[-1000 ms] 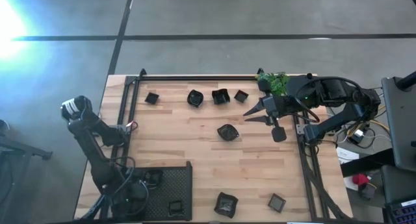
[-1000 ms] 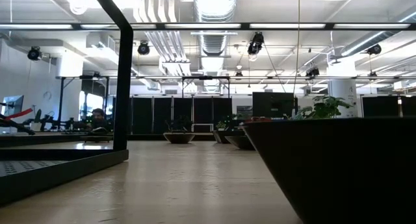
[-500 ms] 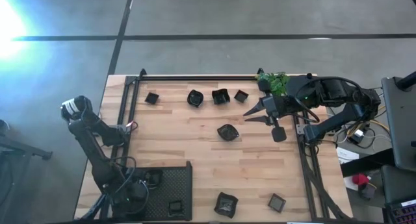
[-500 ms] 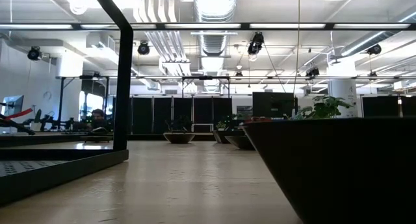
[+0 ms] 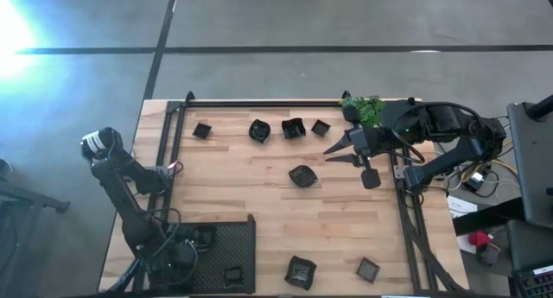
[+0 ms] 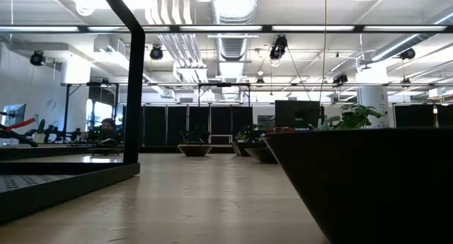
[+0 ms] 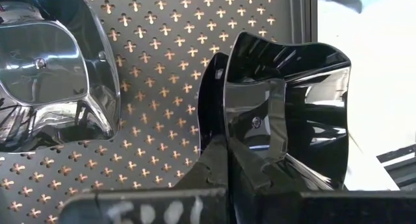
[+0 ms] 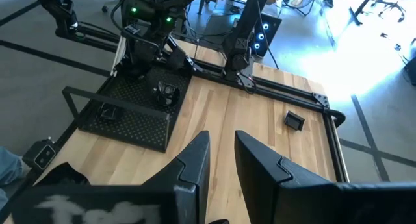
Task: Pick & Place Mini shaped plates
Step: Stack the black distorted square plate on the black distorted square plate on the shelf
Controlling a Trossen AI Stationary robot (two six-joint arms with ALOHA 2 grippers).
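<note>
Several small black plates lie on the wooden table in the high view: a row near the far edge (image 5: 259,129), one in the middle (image 5: 302,175), two near the near edge (image 5: 301,270). A black mesh tray (image 5: 220,246) sits at the near left corner with a plate (image 5: 232,275) inside. My left gripper (image 5: 177,259) is down over the tray, shut on a glossy black plate (image 7: 286,100). Another glossy plate (image 7: 45,68) lies on the tray floor beside it. My right gripper (image 5: 335,153) hovers open above the table's far right part, touching nothing. My left gripper pinches the glossy plate's side wall (image 7: 227,130), one finger inside the hollow (image 7: 270,139) and one outside (image 7: 211,162). The plate stands tilted on edge over the tray's mesh. Whether it rests on the mesh I cannot tell.
A green leafy plant (image 5: 363,110) stands at the far right corner beside the right arm. A black frame rail (image 5: 259,103) runs along the table's far edge and sides. In the low view a dark plate (image 6: 368,187) fills the right foreground, and the tray rim (image 6: 64,179) sits left.
</note>
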